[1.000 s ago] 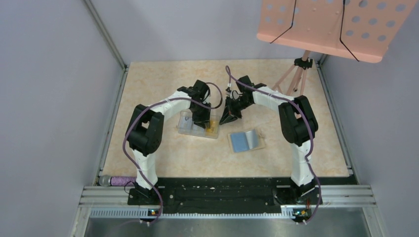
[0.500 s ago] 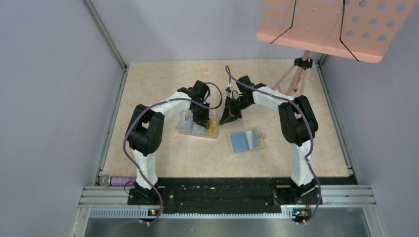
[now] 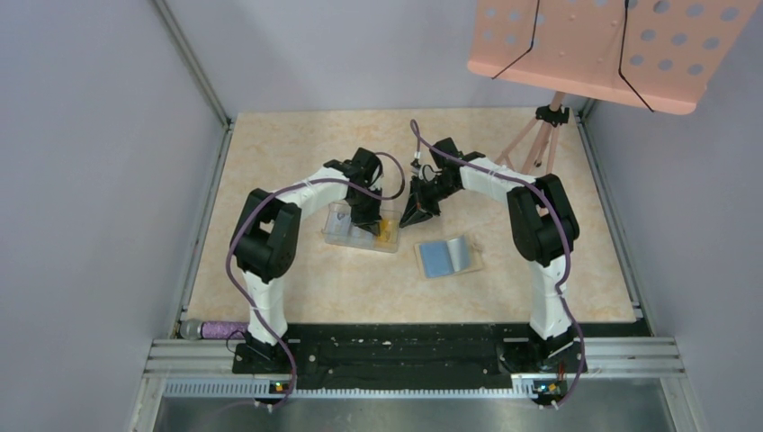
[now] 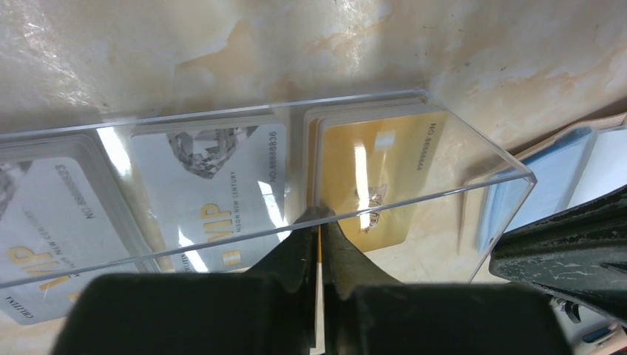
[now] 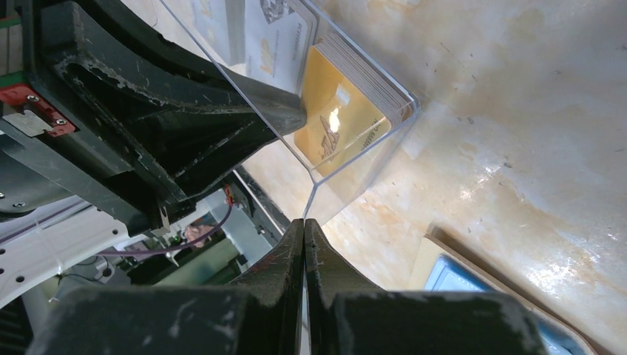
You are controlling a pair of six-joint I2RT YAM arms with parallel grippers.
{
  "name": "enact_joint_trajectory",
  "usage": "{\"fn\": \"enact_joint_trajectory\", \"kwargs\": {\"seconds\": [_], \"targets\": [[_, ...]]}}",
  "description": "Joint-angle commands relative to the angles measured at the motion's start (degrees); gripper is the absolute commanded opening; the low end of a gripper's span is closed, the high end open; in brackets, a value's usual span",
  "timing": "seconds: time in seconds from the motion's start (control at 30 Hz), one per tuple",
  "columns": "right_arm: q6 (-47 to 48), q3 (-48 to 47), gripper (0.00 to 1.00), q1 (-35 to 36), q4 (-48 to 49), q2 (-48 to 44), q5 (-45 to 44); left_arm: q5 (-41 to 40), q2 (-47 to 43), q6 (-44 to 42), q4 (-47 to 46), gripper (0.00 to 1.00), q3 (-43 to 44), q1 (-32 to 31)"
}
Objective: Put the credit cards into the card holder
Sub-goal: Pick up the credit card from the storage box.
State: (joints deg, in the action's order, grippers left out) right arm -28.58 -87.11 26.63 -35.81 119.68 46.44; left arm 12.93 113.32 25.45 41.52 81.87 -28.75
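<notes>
The credit cards lie in a clear plastic box: a yellow-orange stack and silvery-grey VIP cards. My left gripper stands over the box, shut on a thin yellow-orange card held edge-on. My right gripper is shut on the box's right-hand wall. The card holder lies open on the table to the right of the box, blue-grey lining up. It shows at the edge of the left wrist view and of the right wrist view.
A pink perforated music stand overhangs the back right corner, its tripod legs on the table. Grey walls close in the marble-patterned table on three sides. A purple object lies by the left arm's base.
The left arm's elbow has not shifted. The grippers, the box and the card holder stay where they were.
</notes>
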Motion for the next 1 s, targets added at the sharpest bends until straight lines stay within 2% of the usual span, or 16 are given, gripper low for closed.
{"fn": "enact_joint_trajectory", "kwargs": {"seconds": [0.0, 0.7, 0.97], "targets": [[0.7, -0.9, 0.0, 1.0, 0.1, 0.1, 0.9, 0.4, 0.4, -0.4, -0.9, 0.0, 0.0, -0.6], [0.9, -1.0, 0.0, 1.2, -0.5, 0.2, 0.7, -3.6, -2.6, -3.0, 3.4, 0.0, 4.1, -2.4], [1.0, -1.1, 0.0, 1.4, -0.7, 0.3, 0.6, -1.6, -4.3, -2.5, 2.6, 0.0, 4.6, -2.5]]}}
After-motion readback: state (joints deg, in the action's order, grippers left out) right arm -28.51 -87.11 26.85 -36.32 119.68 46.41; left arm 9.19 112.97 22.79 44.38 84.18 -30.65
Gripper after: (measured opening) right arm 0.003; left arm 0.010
